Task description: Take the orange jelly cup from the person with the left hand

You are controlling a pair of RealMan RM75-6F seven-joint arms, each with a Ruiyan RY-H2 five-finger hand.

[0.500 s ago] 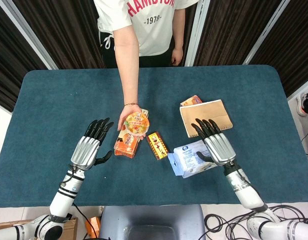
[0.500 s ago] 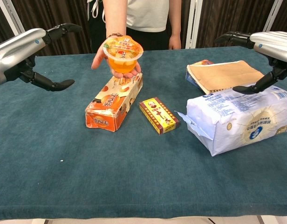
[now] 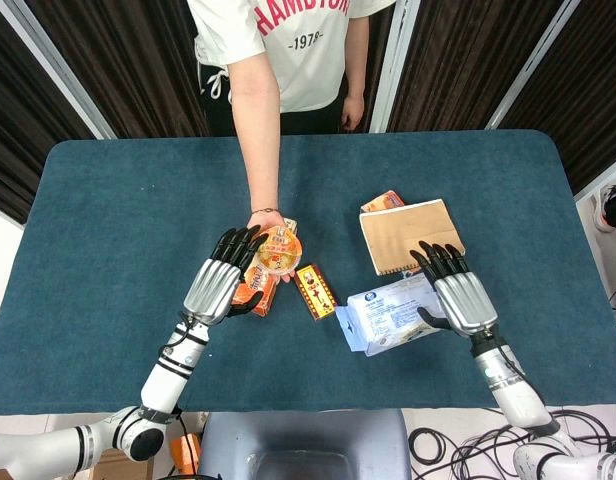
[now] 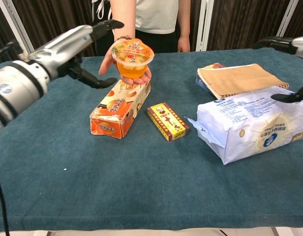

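The orange jelly cup (image 3: 277, 252) (image 4: 132, 58) rests on the person's upturned palm (image 4: 137, 77) above the table's middle. My left hand (image 3: 221, 279) (image 4: 80, 51) is open, fingers spread, just left of the cup and close beside it, not touching it as far as the chest view shows. My right hand (image 3: 458, 292) is open too, hovering over the white packet (image 3: 388, 317) (image 4: 250, 126) at the right; in the chest view only its fingertips (image 4: 282, 45) show at the right edge.
An orange carton (image 4: 121, 109) lies under the person's hand, with a small red-and-yellow box (image 4: 167, 121) beside it. A brown notebook (image 3: 412, 234) (image 4: 240, 78) lies at the right rear. The person stands at the far edge of the teal table (image 3: 118, 220).
My left hand has moved right and forward, from well left of the cup to right beside it. My right hand has drifted right and back toward me. The person's hand holds the cup still.
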